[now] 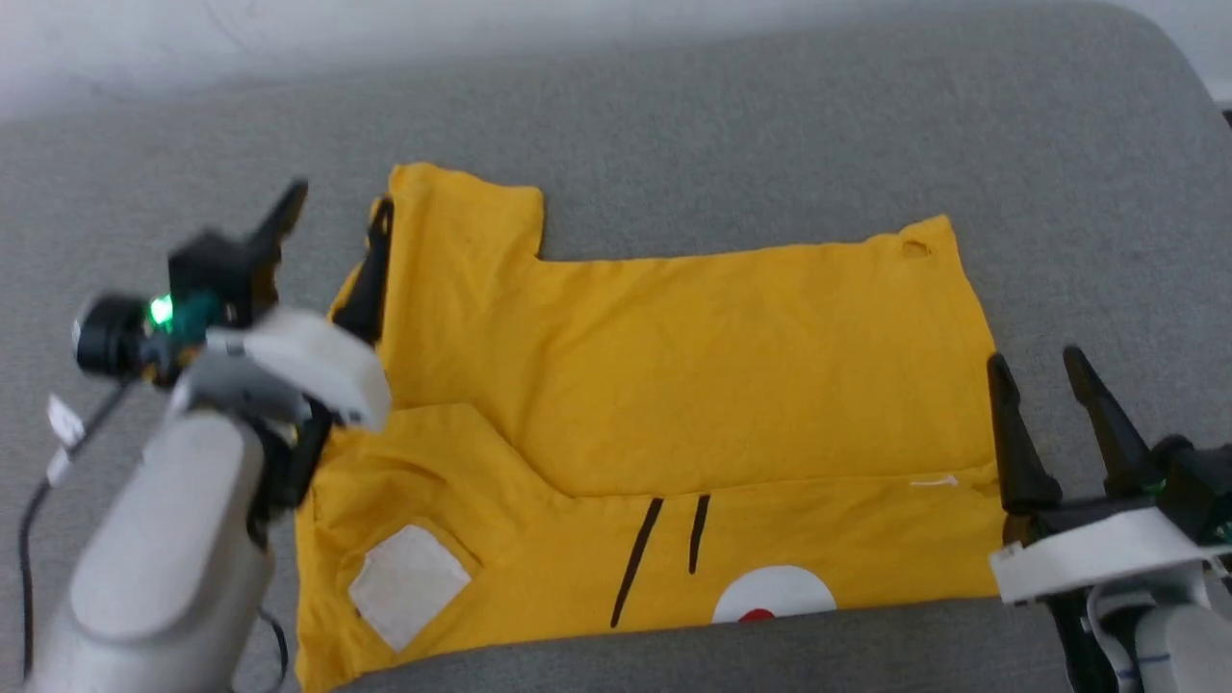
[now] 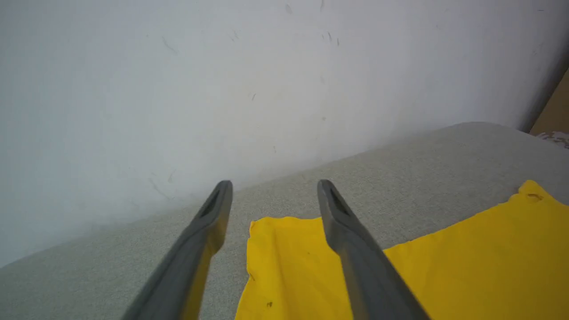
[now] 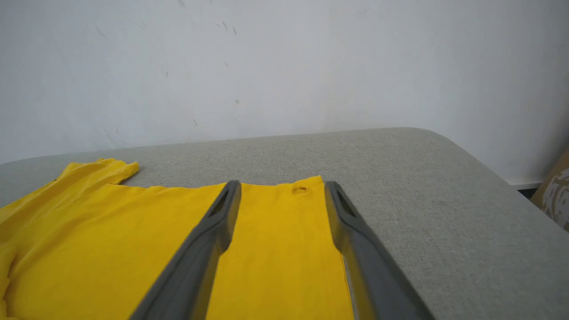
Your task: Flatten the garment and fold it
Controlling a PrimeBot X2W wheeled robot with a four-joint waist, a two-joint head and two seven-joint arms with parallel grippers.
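Yellow T-shirt [image 1: 674, 385] lies flat, partly folded, mid grey cushion [image 1: 770, 125], left gripper [image 1: 342, 197] over the cushion's left part and right gripper [image 1: 1035, 358] over its right part, both released, holding nothing.

Showing bright yellow on the garment [image 1: 693, 366], with white patches [image 1: 409, 582], black lines [image 1: 635, 558], a red dot [image 1: 757, 614]; grey on the surface [image 1: 770, 125].

We are looking at the yellow garment [image 1: 674, 366] lying flat on the grey cushion [image 1: 770, 125] — folded over, its print half showing.
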